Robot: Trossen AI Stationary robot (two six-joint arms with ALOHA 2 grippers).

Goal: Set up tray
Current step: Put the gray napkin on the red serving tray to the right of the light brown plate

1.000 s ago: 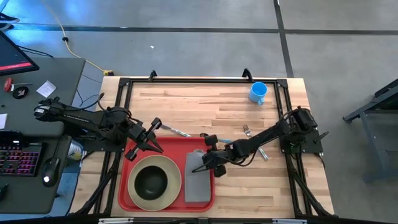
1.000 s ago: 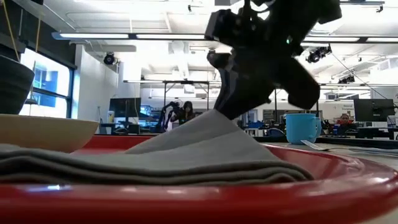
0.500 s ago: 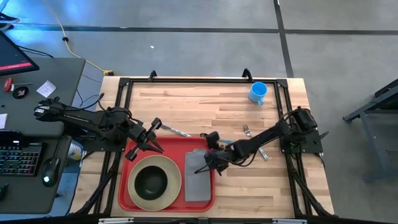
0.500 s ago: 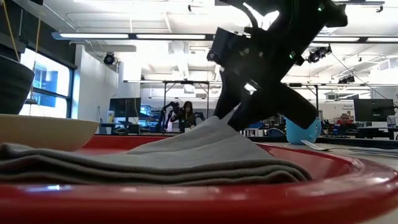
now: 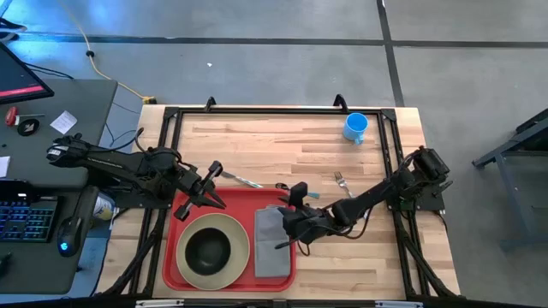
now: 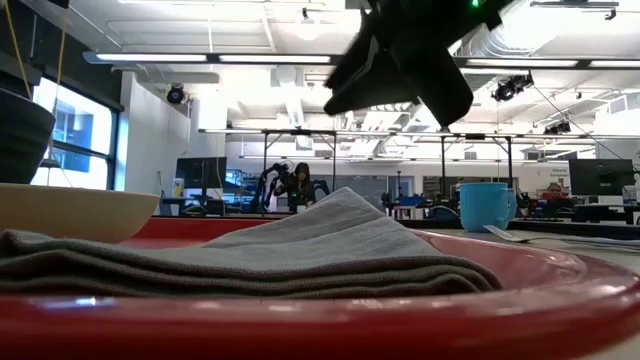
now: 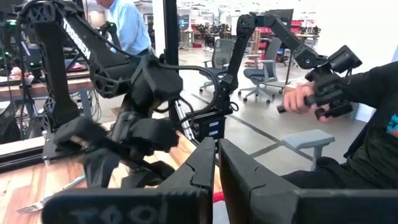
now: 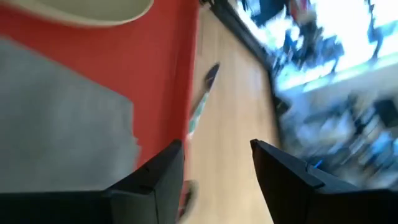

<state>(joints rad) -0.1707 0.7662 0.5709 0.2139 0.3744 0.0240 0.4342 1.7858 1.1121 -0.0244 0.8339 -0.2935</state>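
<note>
The tray [image 5: 175, 257] is a wide red plastic rectangle with rounded corners and a low raised rim, lying on the near part of the wooden desk [image 5: 282, 141], left of the middle in the high view. Its surface is smooth and glossy; in the low view the rim [image 6: 560, 275] curves up as a thick red lip. On its left half stands a cream plate [image 5: 235, 257] carrying a dark bowl [image 5: 208, 249]; on its right half lies a folded grey napkin [image 5: 271, 252], flat but with one corner slightly raised in the low view.

The right gripper [image 5: 287, 229] hangs just above the tray's right edge, over the napkin's far corner, its fingers [image 8: 152, 180] spread apart and holding nothing. The left gripper [image 5: 208, 192] sits at the tray's far left corner, its fingers [image 7: 202, 168] nearly closed with only a narrow gap, gripping nothing.

A fork [image 5: 340, 180], a knife [image 5: 242, 180] and a blue mug [image 5: 355, 127] lie on the desk beyond the tray.
</note>
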